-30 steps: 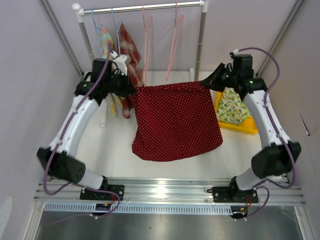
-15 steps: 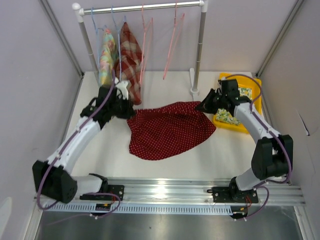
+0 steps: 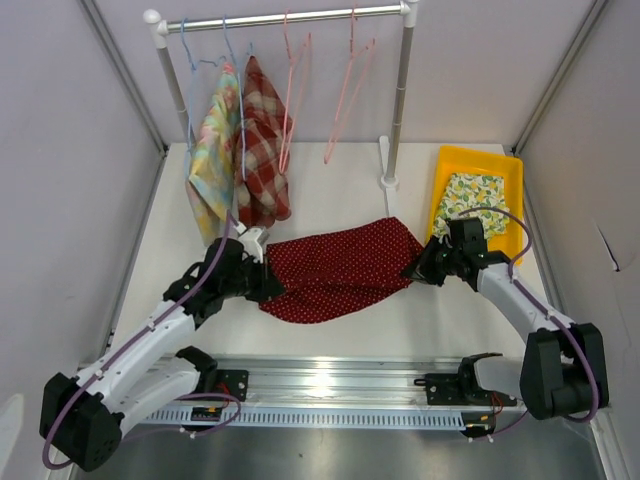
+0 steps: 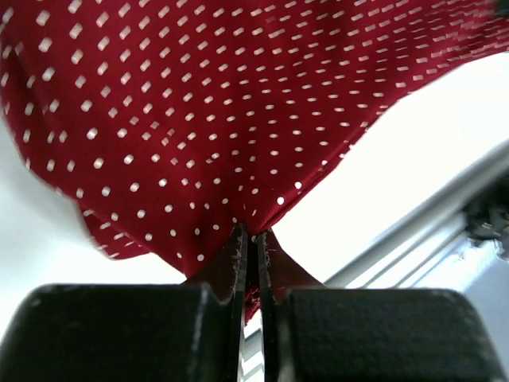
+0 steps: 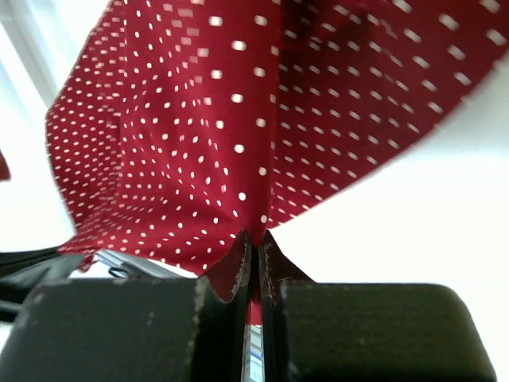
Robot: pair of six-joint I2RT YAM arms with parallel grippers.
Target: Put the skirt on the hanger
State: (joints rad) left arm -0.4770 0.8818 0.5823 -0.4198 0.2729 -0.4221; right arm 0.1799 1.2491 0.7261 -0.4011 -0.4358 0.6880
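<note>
The skirt (image 3: 340, 268) is red with white dots and lies stretched across the white table between both arms. My left gripper (image 3: 262, 283) is shut on its left edge, the cloth (image 4: 199, 127) pinched between the fingertips (image 4: 238, 247). My right gripper (image 3: 412, 268) is shut on its right corner, the fabric (image 5: 238, 119) bunched where the jaws meet. Two pink hangers (image 3: 292, 100) hang bare on the rail (image 3: 290, 15) at the back.
Two garments hang at the rail's left end, a floral one (image 3: 210, 150) and a plaid one (image 3: 262, 140). The rack's right post (image 3: 398, 100) stands on the table. A yellow tray (image 3: 512, 175) at the right holds a lemon-print cloth (image 3: 470, 195).
Both arms have come down and toward the near edge, lowering the skirt from spread high in the air onto the table. The grips on both ends have held.
</note>
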